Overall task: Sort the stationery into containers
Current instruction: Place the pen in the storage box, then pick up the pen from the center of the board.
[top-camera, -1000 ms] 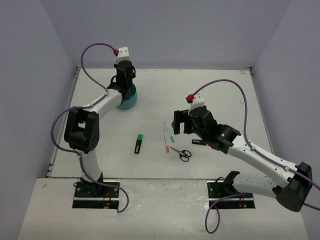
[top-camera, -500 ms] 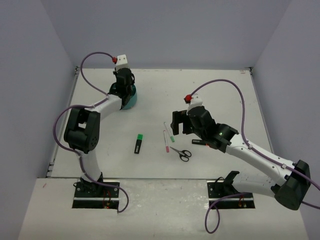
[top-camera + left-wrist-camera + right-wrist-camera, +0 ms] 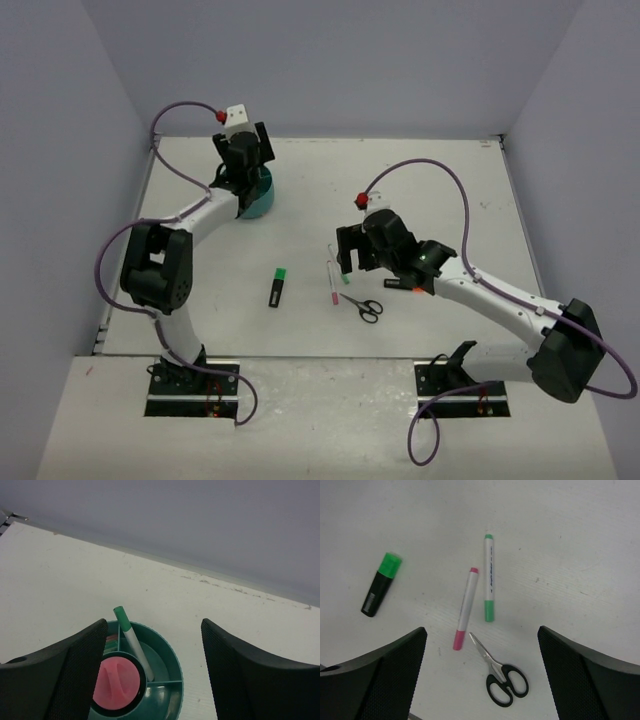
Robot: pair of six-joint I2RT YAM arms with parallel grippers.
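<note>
Teal plastic forms the round organizer (image 3: 167, 667), which stands on the desk (image 3: 420, 180) near its far left corner, a little way in from the far edge. Its central cup holds a pink roll (image 3: 116, 682). In a compartment just beside the cup, a white pen with a green cap (image 3: 131, 640) leans cap up, its top poking above the rim. A few green and pink ends show in the next compartment, too hidden by a finger to name. The left hand (image 3: 154, 624) hangs right above the organizer with its fingers spread wide, one to each side, holding nothing. The other stationery lies flat near the middle of the desk, toward the near edge. A black-and-green marker (image 3: 381, 584) lies closest to the left edge, well apart from the others. Next to it a white pen with pink ends (image 3: 465, 609) and a white pen with green ends (image 3: 489, 577) lie side by side, close but not touching. Small black-handled scissors (image 3: 500, 672) lie just beside the pink pen's wider end, blades closed and pointing toward it. The right hand (image 3: 481, 630) hovers over this group, above the two pens, its fingers spread wide and gripping nothing.
</note>
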